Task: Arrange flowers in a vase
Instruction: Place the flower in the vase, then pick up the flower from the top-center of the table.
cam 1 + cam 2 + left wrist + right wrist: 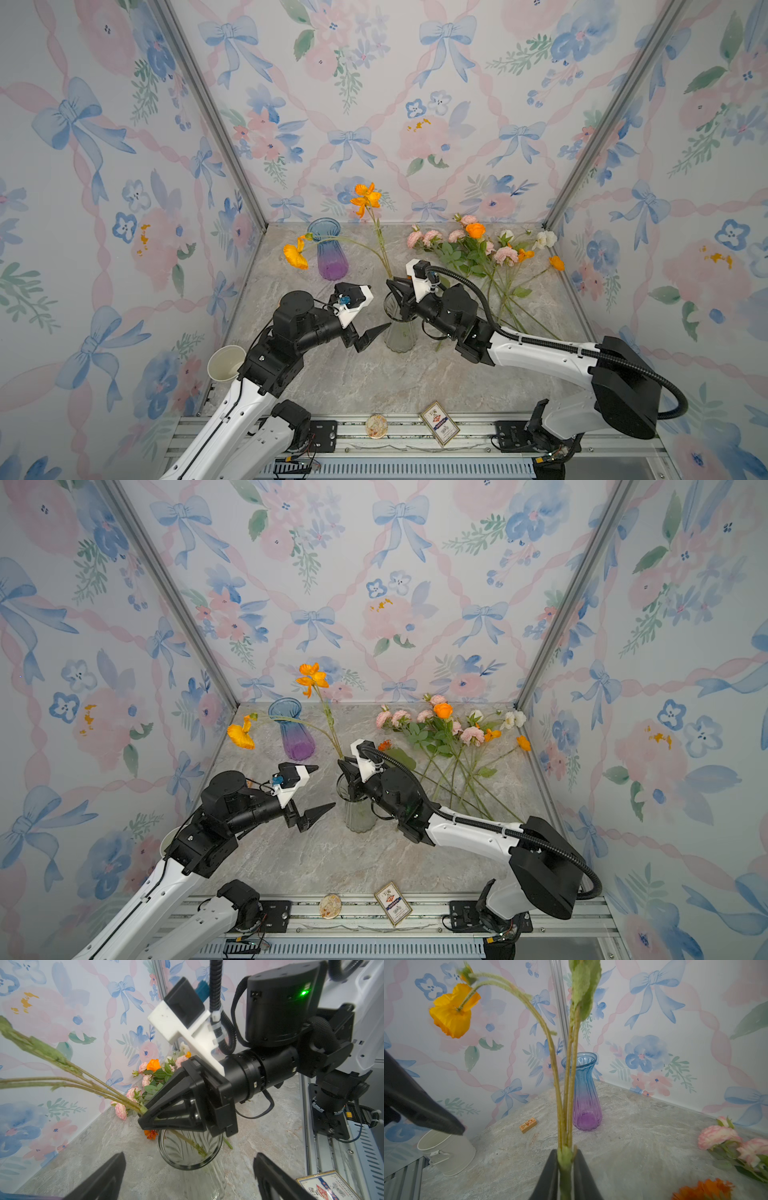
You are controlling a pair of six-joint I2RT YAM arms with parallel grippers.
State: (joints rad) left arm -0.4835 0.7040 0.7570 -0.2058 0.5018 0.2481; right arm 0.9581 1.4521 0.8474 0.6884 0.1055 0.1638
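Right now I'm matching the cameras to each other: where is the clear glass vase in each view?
Top view: clear glass vase mid-table, beneath the right gripper.
Top view: same place.
Left wrist: lower centre, mouth toward the camera.
Right wrist: not in it.
Shared landmark: the poppy stem, in all four.

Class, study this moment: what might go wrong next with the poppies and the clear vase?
1. The poppy spray in the right end effector leans far out; released, it might tip the clear glass vase.
2. The open left end effector sits close beside that vase and might knock it.
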